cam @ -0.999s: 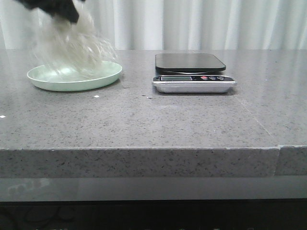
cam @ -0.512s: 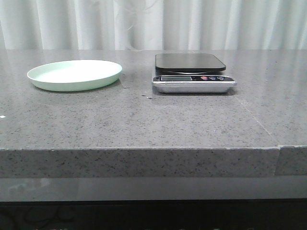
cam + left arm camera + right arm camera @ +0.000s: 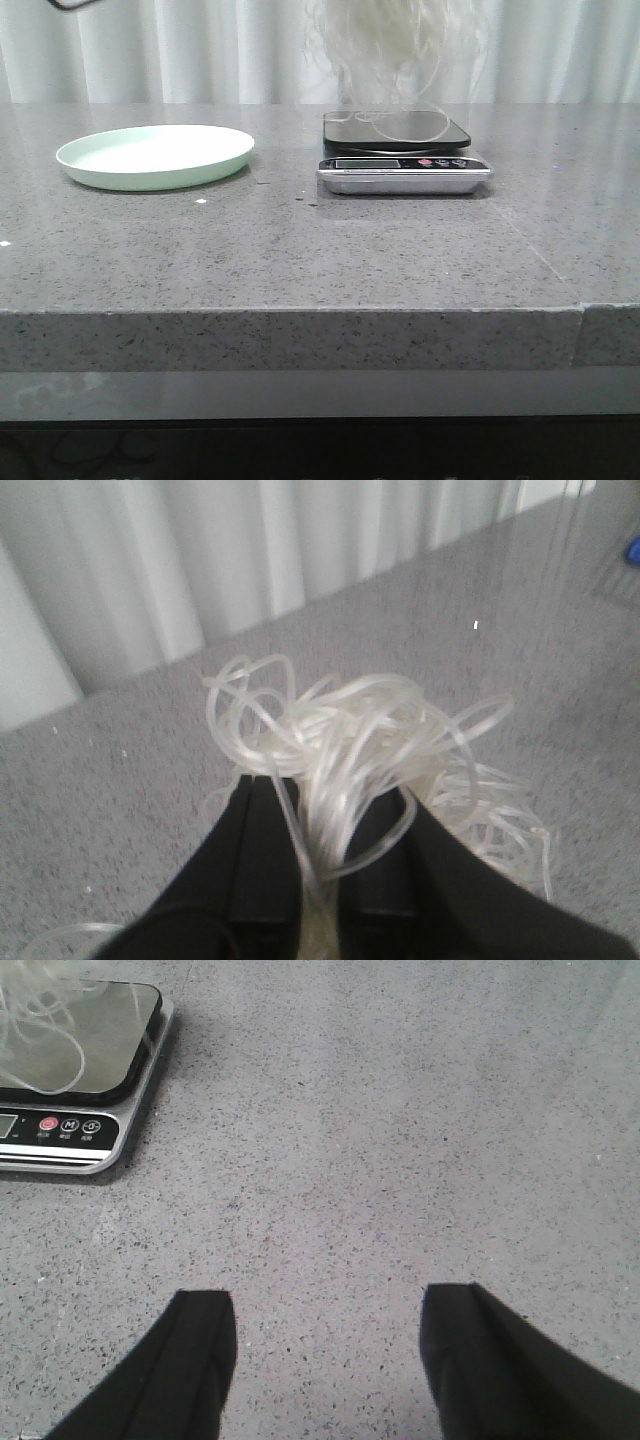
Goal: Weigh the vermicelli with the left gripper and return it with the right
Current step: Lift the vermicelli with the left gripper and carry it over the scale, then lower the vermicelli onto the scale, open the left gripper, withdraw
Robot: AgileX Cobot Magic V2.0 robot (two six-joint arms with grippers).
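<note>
The vermicelli (image 3: 395, 50), a fluffy tangle of translucent off-white strands, hangs over the black-topped kitchen scale (image 3: 400, 150); its lowest loops touch the scale's platform. In the left wrist view my left gripper (image 3: 325, 805) is shut on the vermicelli (image 3: 370, 730), strands bunched between the two dark fingers. The left gripper itself is above the top edge of the front view. My right gripper (image 3: 325, 1305) is open and empty above bare table, to the right of the scale (image 3: 70, 1070). Loose strands (image 3: 40, 1020) show on the scale's platform there.
A pale green plate (image 3: 155, 157) sits empty at the left of the grey speckled table (image 3: 300, 250). White curtains hang behind the table. A small dark part of an arm shows at the top left corner of the front view.
The vermicelli was lifted off the green plate, left the front view, and now hangs over the scale with its lowest strands on the platform.
</note>
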